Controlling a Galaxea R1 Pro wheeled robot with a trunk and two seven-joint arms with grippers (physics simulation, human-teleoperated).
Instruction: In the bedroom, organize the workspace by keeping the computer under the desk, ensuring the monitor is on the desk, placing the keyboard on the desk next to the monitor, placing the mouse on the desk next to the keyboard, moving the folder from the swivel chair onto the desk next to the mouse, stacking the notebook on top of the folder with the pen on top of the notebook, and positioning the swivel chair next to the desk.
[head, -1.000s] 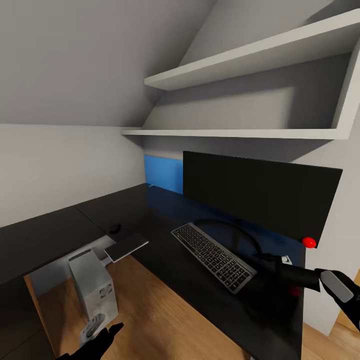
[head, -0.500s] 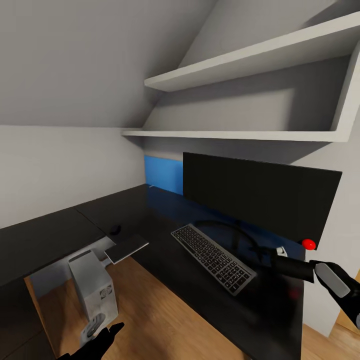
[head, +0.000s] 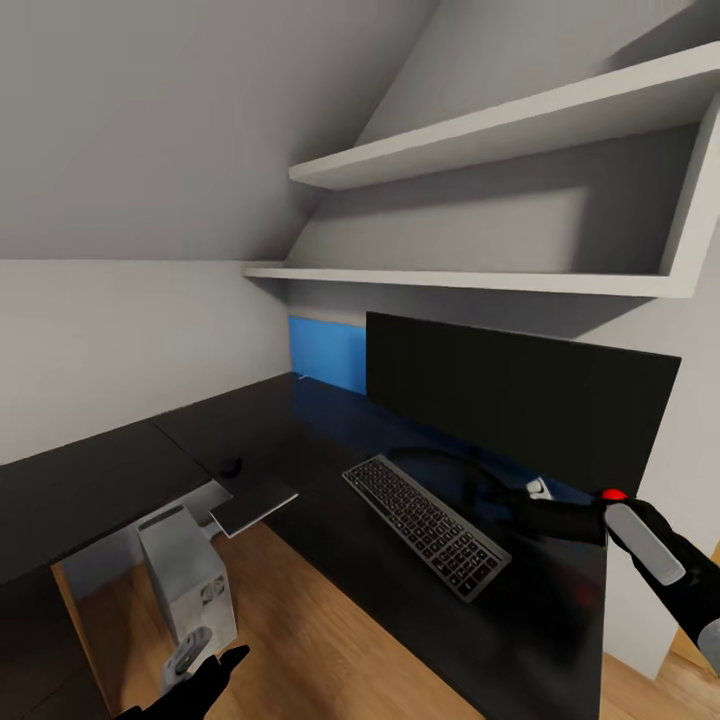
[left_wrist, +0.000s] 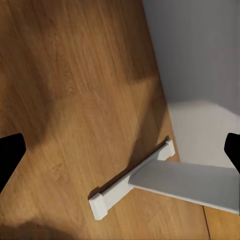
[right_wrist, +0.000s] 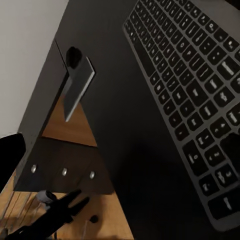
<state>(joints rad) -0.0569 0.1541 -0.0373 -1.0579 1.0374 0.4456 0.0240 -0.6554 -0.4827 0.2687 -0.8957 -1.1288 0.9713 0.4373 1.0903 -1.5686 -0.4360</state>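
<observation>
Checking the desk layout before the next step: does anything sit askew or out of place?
Yes. The slim dark grey keyboard lies diagonally, not parallel to the wide black monitor. A flat dark grey rectangular slab overhangs the glossy black desk edge above the pale grey tower computer.

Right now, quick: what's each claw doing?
Left claw: open, empty, low over the floor.
Right claw: above the desk; open or shut cannot be told.

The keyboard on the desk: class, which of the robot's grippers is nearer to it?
The right. The right gripper hovers over the desk just beyond the keyboard, below the monitor. The left gripper hangs low above the floor, by the computer.
</observation>
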